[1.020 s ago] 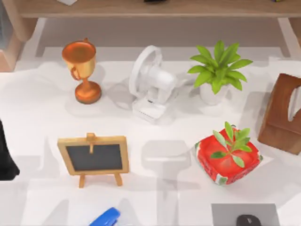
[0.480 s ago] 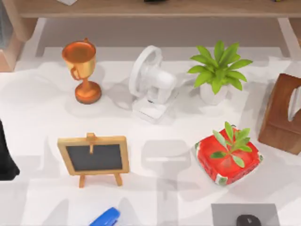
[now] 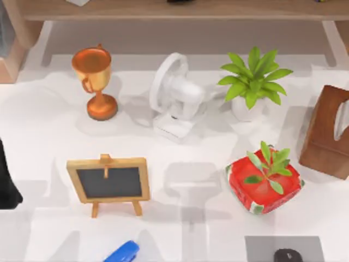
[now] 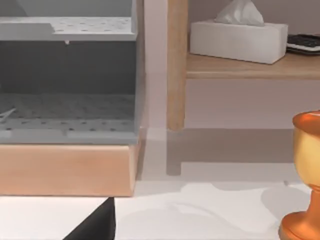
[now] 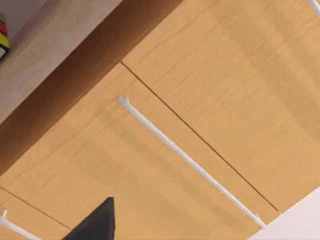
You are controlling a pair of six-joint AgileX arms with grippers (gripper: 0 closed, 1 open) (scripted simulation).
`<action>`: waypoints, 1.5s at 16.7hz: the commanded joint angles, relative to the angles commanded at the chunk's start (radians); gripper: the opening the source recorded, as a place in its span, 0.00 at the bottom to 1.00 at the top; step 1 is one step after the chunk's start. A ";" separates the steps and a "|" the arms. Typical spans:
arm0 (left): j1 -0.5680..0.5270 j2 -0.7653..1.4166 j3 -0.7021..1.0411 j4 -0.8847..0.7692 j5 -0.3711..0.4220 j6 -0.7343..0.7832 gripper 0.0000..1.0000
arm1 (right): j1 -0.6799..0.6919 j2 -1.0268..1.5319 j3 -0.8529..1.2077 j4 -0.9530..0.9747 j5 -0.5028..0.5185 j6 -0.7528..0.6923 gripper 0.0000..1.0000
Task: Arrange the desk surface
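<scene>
The desk surface point(image 3: 49, 136) is a broad white tabletop. On it stand a copper trophy point(image 3: 94, 76), a white fan point(image 3: 175, 95), a potted plant point(image 3: 252, 82), a small easel blackboard point(image 3: 109, 183) and a red watermelon-patterned pot point(image 3: 264, 183) with a seedling. My left arm point(image 3: 6, 180) is a black shape at the desk's left edge. A dark part of my left gripper point(image 4: 97, 224) shows in the left wrist view, facing the trophy point(image 4: 305, 180). A dark part of my right gripper point(image 5: 95, 222) shows before wooden drawer fronts point(image 5: 150, 75).
A brown wooden tissue box point(image 3: 330, 134) sits at the right edge. At the front are a blue stapler point(image 3: 122, 252) and a grey pad point(image 3: 262, 248) with a dark mouse point(image 3: 287, 255). A light-wood shelf point(image 3: 163, 10) runs along the back, bearing a white tissue box point(image 4: 237, 32).
The shadows across the tabletop have shifted slightly. The objects stand where they were.
</scene>
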 joint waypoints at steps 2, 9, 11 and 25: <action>0.000 0.000 0.000 0.000 0.000 0.000 1.00 | 0.032 -0.267 -0.116 -0.112 -0.002 0.156 1.00; 0.000 0.000 0.000 0.000 0.000 0.000 1.00 | 0.136 -0.962 -0.481 -0.463 -0.013 0.636 1.00; 0.000 0.000 0.000 0.000 0.000 0.000 1.00 | 0.156 -1.068 -0.553 -0.532 -0.016 0.729 1.00; -0.042 0.132 0.146 -0.006 -0.041 0.002 1.00 | 0.174 -1.153 -0.617 -0.593 -0.018 0.809 1.00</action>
